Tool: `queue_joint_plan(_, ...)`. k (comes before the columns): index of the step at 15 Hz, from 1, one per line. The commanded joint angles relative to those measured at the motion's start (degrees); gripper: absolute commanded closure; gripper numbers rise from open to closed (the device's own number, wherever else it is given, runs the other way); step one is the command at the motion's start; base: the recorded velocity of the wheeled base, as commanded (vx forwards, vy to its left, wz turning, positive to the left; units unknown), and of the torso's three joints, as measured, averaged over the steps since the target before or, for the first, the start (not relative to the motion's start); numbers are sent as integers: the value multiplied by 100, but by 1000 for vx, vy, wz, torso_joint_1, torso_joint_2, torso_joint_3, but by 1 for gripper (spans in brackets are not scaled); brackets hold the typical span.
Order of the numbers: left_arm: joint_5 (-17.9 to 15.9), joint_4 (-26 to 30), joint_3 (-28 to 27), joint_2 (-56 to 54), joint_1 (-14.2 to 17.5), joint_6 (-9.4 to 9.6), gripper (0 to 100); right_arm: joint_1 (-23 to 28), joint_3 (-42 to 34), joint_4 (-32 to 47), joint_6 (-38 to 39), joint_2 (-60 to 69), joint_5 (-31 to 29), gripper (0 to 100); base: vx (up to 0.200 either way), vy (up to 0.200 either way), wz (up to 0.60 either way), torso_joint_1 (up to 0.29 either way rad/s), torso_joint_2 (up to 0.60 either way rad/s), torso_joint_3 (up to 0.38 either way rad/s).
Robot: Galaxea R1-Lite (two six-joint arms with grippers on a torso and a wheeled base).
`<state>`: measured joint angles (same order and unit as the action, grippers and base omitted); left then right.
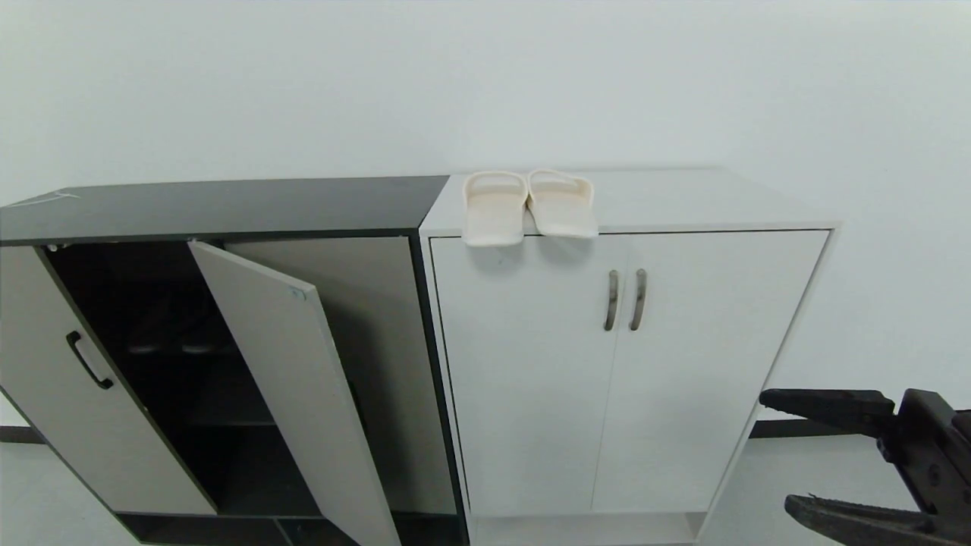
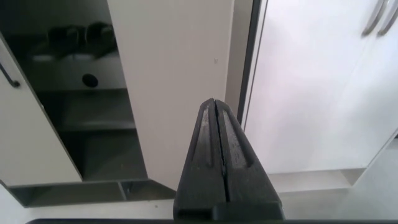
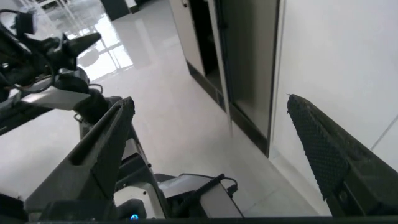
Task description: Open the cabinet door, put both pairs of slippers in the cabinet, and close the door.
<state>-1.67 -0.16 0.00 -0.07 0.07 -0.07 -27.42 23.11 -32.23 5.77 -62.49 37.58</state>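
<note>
A cream pair of slippers [image 1: 529,203] lies on top of the white cabinet [image 1: 683,199], heels hanging over its front edge. The dark cabinet [image 1: 227,206] to the left has both grey doors swung open: the left door [image 1: 68,409] with a black handle and the right door [image 1: 296,387]. A dark pair of slippers [image 1: 178,337] rests on an upper shelf inside, also seen as dark slippers [image 2: 78,37] in the left wrist view. My left gripper [image 2: 213,106] is shut and empty, facing the open right door [image 2: 174,81]. My right gripper [image 1: 775,451] hangs open and empty, low by the white cabinet's right side.
The white cabinet's two doors [image 1: 531,364] are closed, with a pair of metal handles [image 1: 626,299] in the middle. Lower shelves [image 2: 93,118] of the dark cabinet are bare. A plain wall stands behind, and pale floor [image 3: 174,118] stretches in front.
</note>
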Motion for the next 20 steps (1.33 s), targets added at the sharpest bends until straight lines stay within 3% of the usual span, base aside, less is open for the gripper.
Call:
queue_joint_plan(1,0,-2,0,7,1,-1,100,-1,0,-2,3,-9,3,0,0,0,0,188,-481,-271)
queue_joint_plan(20,0,-2,0,7,1,7,100,-1,-53,-2,-93,-211,-102,0,0,0,0,245,-534,-294)
